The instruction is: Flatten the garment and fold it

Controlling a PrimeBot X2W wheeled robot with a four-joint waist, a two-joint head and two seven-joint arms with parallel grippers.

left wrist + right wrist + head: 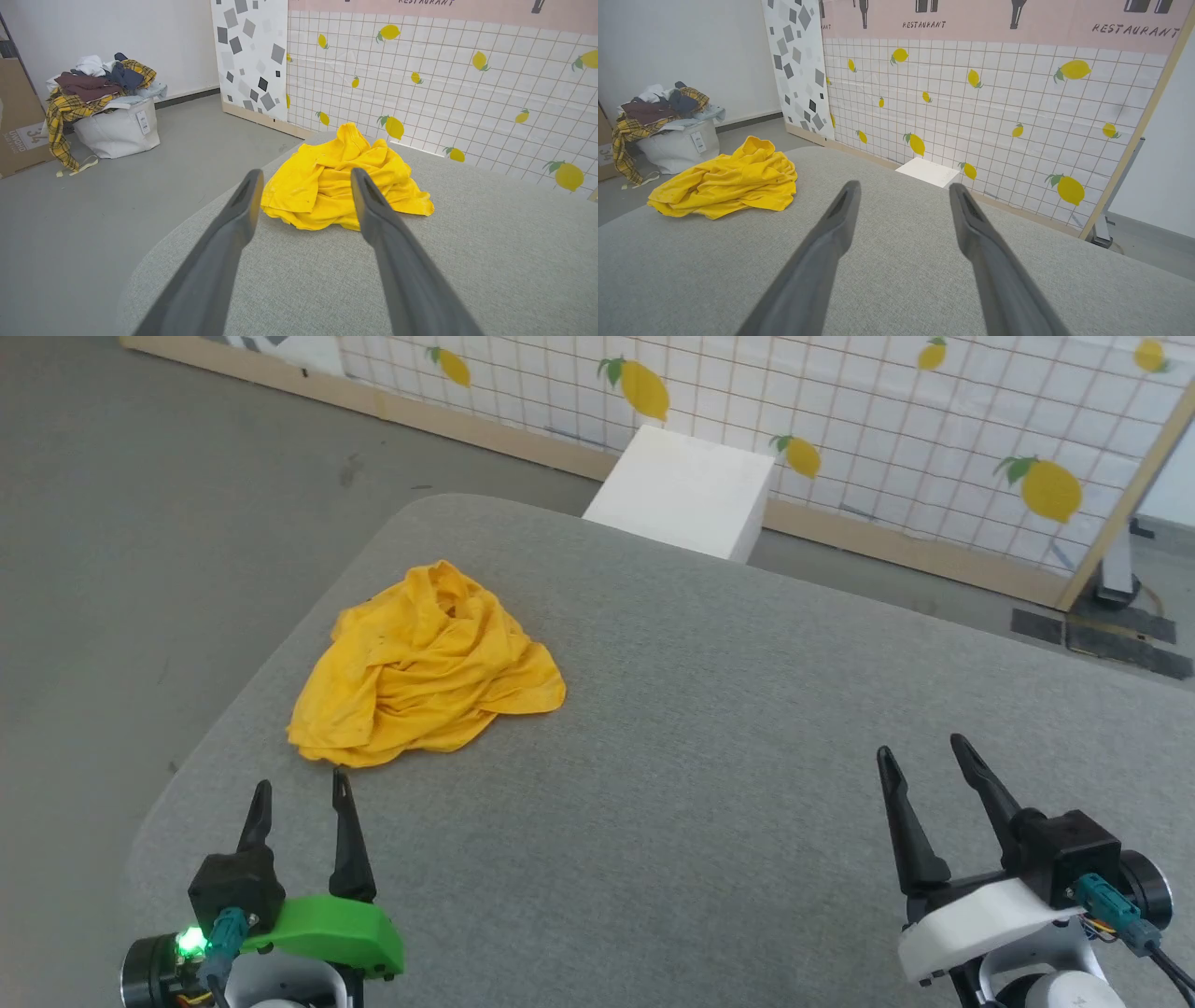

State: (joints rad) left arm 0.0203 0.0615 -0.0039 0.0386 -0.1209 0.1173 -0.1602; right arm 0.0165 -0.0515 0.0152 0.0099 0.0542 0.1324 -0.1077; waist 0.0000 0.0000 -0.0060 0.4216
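The mustard-yellow T-shirt (pixel 425 667) lies crumpled in a heap near the left edge of the grey table (pixel 709 728); its print is hidden in the folds. My left gripper (pixel 301 787) hovers open just short of the heap's near edge, empty. In the left wrist view the T-shirt (pixel 341 186) sits straight ahead between the fingers (pixel 247 200). My right gripper (pixel 920 749) stands open and empty at the lower right, far from the cloth. The right wrist view shows the T-shirt (pixel 728 184) off to the left.
A white block (pixel 686 490) stands behind the table's far edge, before a lemon-patterned tiled wall (pixel 934 420). A white bag heaped with clothes (pixel 100 107) sits on the floor to the left. The table's left edge (pixel 233 709) runs close beside the T-shirt.
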